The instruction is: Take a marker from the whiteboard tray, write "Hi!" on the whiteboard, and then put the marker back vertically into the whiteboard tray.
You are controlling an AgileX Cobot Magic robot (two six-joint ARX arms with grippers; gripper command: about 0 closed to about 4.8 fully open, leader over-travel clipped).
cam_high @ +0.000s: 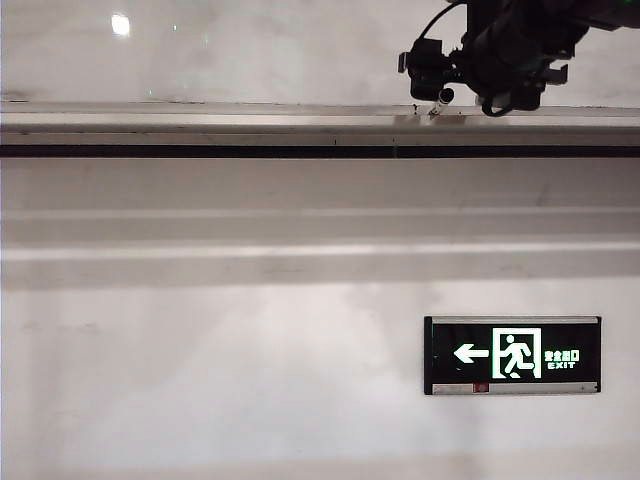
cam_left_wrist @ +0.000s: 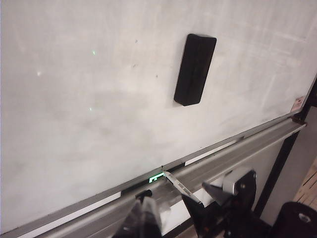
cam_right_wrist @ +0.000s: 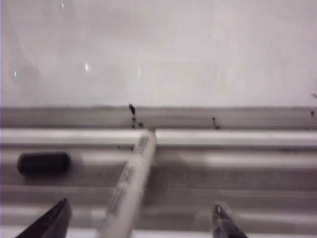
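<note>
The marker (cam_right_wrist: 130, 183) lay slanted in the whiteboard tray (cam_right_wrist: 237, 161), between the spread fingers of the right gripper (cam_right_wrist: 138, 218), untouched. A black cap (cam_right_wrist: 43, 163) lay to its left. The left gripper (cam_left_wrist: 181, 208) hung near the tray, jaws shut and empty.

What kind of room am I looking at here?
Probably an office, classroom or lab: a wall-mounted whiteboard with a black eraser stuck on it, a marker lying on its tray, and a lit green exit sign on the wall.

Pale grey whiteboard tray (cam_high: 200, 125) with thin black stripe; white marker (cam_right_wrist: 130, 186), black print; black eraser (cam_left_wrist: 194, 69).
</note>
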